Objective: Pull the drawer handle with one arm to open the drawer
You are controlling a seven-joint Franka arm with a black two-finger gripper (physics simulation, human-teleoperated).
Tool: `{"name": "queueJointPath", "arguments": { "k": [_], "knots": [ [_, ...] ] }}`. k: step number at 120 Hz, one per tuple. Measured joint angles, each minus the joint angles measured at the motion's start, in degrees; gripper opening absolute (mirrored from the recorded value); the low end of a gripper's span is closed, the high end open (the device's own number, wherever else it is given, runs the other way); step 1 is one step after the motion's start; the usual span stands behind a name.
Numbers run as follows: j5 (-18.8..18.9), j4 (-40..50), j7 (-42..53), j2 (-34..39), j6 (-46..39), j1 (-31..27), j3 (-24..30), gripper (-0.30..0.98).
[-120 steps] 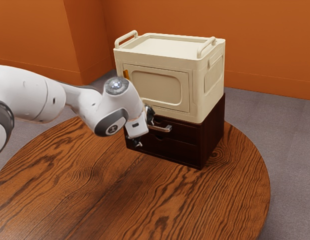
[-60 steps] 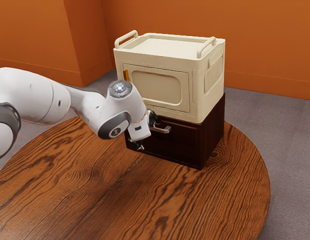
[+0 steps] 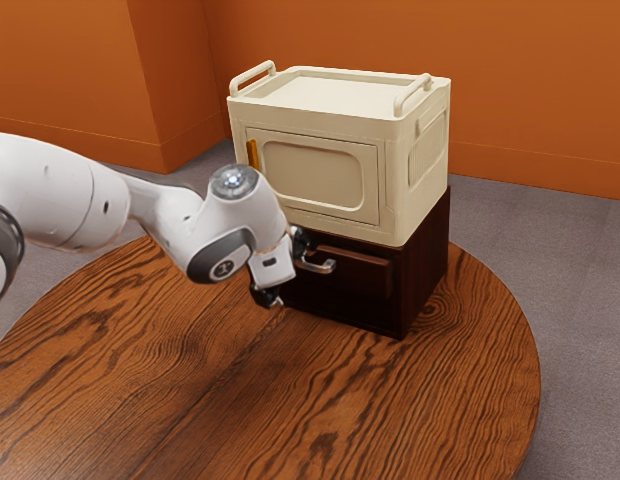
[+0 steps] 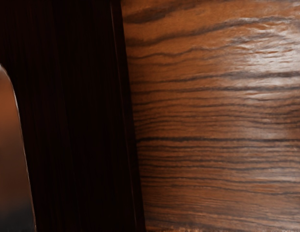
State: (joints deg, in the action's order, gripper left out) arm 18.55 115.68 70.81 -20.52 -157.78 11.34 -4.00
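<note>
Drawer handle [image 3: 320,266] first, going by the exterior view: it's on the front of the dark cabinet [image 3: 426,270], just under the cream box [image 3: 320,175], and right beside my gripper [image 3: 287,276]. Fingers are spread wide, one higher, one lower, so I wouldn't call that a pinch. Upper one looks really close to the handle's near end, can't tell if it's actually touching. Drawer front [image 3: 355,290] seems to stick out a little, so I'd guess it's barely open.

The bar's long axis runs sideways across the drawer front, pretty much level, with the far end pointing to the exterior view's right and bending back into the wood. It looks like smooth, stiff metal, so no worries about breaking it, but it could be slippery. I'd grab mid-bar, one finger above and one below, then pull straight out. Drawer itself is probably a bit heavier than the handle suggests.

Wrist view: the handle's metal is close to the camera, lengthwise roughly along the cabinet's edge, with the wooden table [image 4: 217,121] beyond that edge.
</note>
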Motion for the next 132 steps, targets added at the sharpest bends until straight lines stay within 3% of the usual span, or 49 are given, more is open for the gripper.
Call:
{"name": "queueJointPath", "arguments": {
  "k": [132],
  "knots": [
    [0.17,16.78,-0.27,13.4,-0.08,1.99,-0.98,0.68]
  ]
}}
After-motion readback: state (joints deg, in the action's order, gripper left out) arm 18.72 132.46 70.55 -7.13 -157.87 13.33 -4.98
